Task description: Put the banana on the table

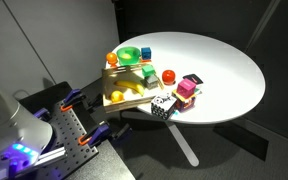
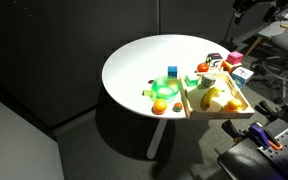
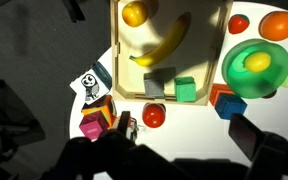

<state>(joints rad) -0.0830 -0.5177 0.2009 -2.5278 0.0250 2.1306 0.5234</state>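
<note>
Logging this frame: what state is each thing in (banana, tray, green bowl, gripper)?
banana: lying flat in the wooden tray, not gripped, not yet on the table.
wooden tray: resting on the table, holding the banana and other toys.
green bowl: upright on the table, yellow piece inside.
gripper: looks open, empty, above the toys.

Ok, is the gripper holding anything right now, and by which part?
Nothing is held. In the wrist view the banana lies loose in the wooden tray, clear of the gripper, whose fingers stand apart with nothing between them.
</note>
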